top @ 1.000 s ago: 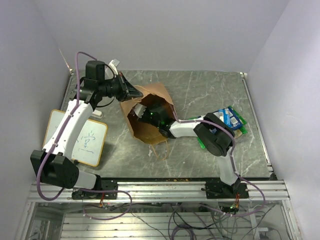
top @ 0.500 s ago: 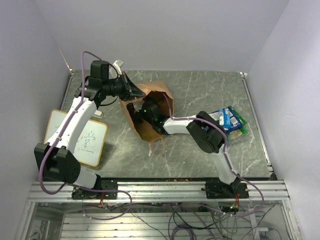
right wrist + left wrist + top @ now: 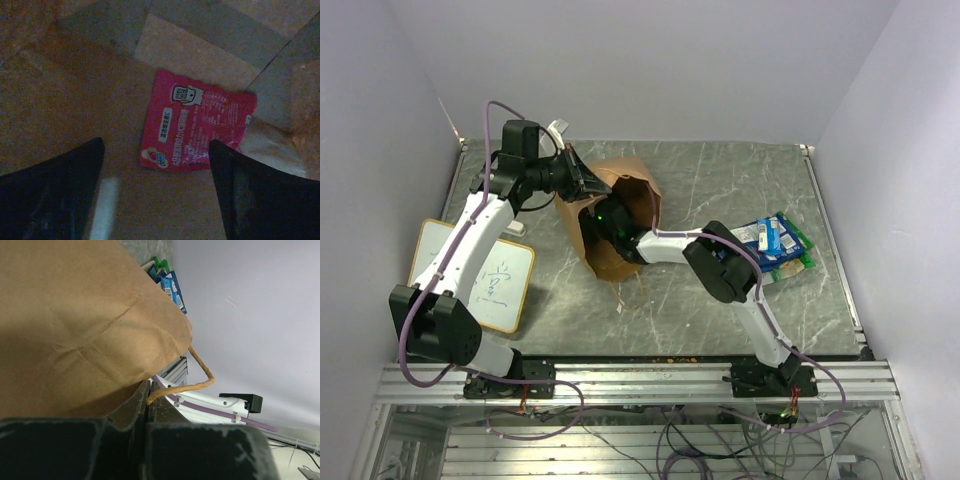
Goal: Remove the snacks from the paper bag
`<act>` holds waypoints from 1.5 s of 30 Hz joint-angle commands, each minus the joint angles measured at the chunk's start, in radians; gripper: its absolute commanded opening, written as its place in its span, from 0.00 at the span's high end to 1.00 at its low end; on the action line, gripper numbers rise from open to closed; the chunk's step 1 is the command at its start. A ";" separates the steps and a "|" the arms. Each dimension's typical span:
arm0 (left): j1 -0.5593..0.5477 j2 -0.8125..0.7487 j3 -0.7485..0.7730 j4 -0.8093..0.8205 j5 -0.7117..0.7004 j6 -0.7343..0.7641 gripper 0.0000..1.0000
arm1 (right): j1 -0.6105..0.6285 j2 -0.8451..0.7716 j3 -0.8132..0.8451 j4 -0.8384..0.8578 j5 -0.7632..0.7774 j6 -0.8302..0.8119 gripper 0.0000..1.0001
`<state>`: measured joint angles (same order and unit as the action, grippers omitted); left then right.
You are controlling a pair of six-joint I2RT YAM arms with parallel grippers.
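Top cam is showing us the paper bag (image 3: 638, 195) mid-table w/ the right gripper (image 3: 604, 222) reaching deep into its mouth, tips hidden. Only the right wrist cam is looking inside. There a small red packet (image 3: 200, 120) is lying flat on the bag's floor, and the fingers (image 3: 55, 190) are standing wide apart, one each side of its near edge; contact we can't tell. The left gripper (image 3: 148, 391) is pinching the bag's string handle, at the rim. A pile of blue and green packets (image 3: 776, 242) is sitting out on the table (image 3: 720, 170), well apart. The red packet is carrying a QR code and Chinese print, too small to read. The whiteboard (image 3: 485, 280) scribble is unreadable too.
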<state>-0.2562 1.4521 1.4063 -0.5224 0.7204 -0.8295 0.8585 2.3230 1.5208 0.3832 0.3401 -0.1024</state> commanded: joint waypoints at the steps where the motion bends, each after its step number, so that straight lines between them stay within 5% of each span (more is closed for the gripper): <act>1: -0.004 0.004 0.034 -0.041 -0.012 0.042 0.93 | -0.012 0.039 0.019 -0.064 -0.026 0.093 0.21; 7: 0.016 -0.019 0.025 -0.081 -0.018 0.065 0.93 | -0.051 0.029 -0.003 -0.070 -0.094 0.126 0.73; 12: 0.029 -0.033 0.008 -0.088 -0.018 0.067 0.93 | -0.057 0.007 -0.009 -0.078 -0.156 0.069 1.00; 23: 0.034 -0.027 -0.010 -0.074 -0.012 0.061 0.93 | -0.011 -0.163 -0.130 0.020 -0.321 -0.100 1.00; 45: 0.046 -0.015 0.009 -0.089 -0.023 0.080 0.93 | 0.026 -0.534 -0.554 0.075 -0.333 -0.296 1.00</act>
<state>-0.2234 1.4437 1.4033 -0.5976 0.7094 -0.7738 0.8848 1.8641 1.0290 0.3843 0.0074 -0.3538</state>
